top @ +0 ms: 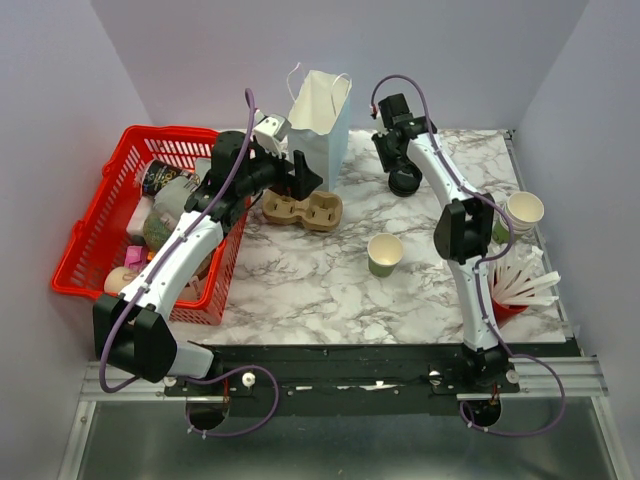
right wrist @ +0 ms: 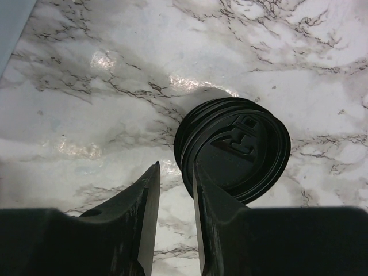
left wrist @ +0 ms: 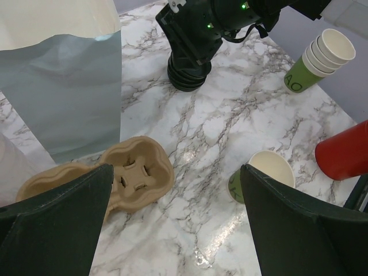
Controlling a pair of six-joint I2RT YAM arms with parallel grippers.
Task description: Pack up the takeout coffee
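The right arm is stretched far forward with the elbow raised and the wrist bent down over a stack of black lids (right wrist: 236,149) at the far side of the marble table (top: 300,290). The right gripper (right wrist: 175,167) has its jaws only a narrow gap apart. The fingers are still above the top lid and do not touch it.

The left arm reaches forward beside the red basket (top: 160,132). The left gripper (left wrist: 177,172) is spread fully wide and holds nothing, well above the cardboard cup carrier (left wrist: 135,167).

The olive-green paper cup (top: 385,254) stands upright and without a lid in the middle of the table, apart from both grippers.
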